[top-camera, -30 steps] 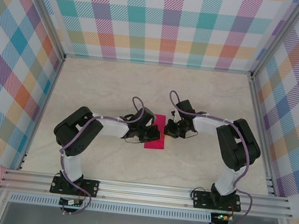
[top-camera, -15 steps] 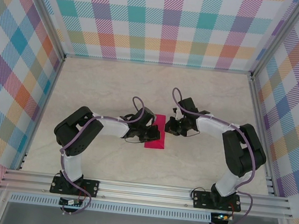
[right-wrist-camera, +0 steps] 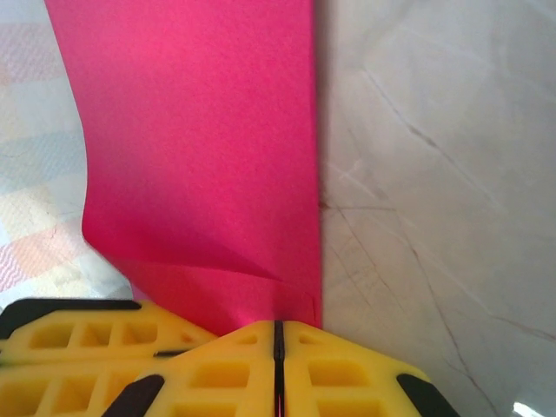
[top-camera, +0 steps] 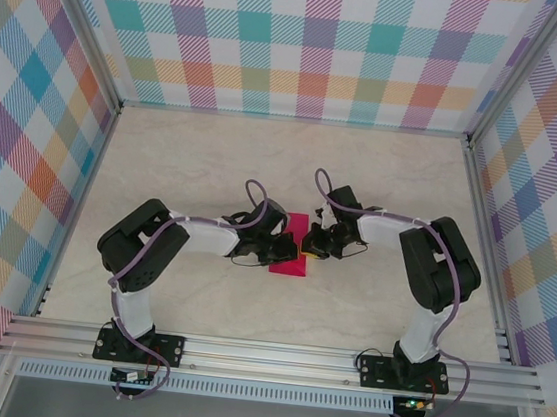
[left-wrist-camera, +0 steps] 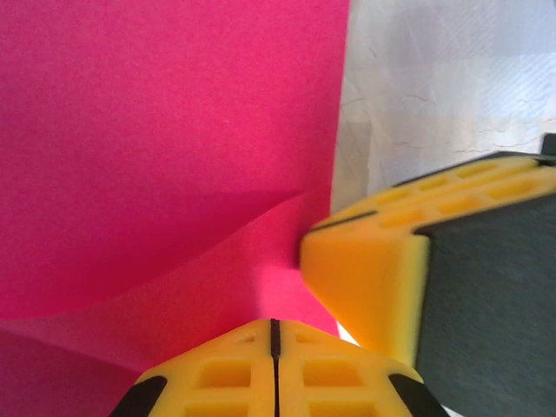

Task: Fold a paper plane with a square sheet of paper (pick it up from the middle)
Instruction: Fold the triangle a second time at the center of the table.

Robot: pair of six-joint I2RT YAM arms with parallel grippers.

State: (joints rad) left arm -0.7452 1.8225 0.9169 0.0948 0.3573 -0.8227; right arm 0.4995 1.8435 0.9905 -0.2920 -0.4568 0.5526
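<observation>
Pink paper (left-wrist-camera: pixel 174 130) lies on the table (top-camera: pixel 213 161). Both the left gripper (left-wrist-camera: pixel 274 334) and right gripper (right-wrist-camera: pixel 278 330) pinch it, fingers pressed tight, side by side.

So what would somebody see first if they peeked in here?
The bright pink paper in the middle of the pale table jumps out first. The yellow-tipped left tool and right tool meet at it, both shut. Rainbow-checked walls stand all around.
</observation>
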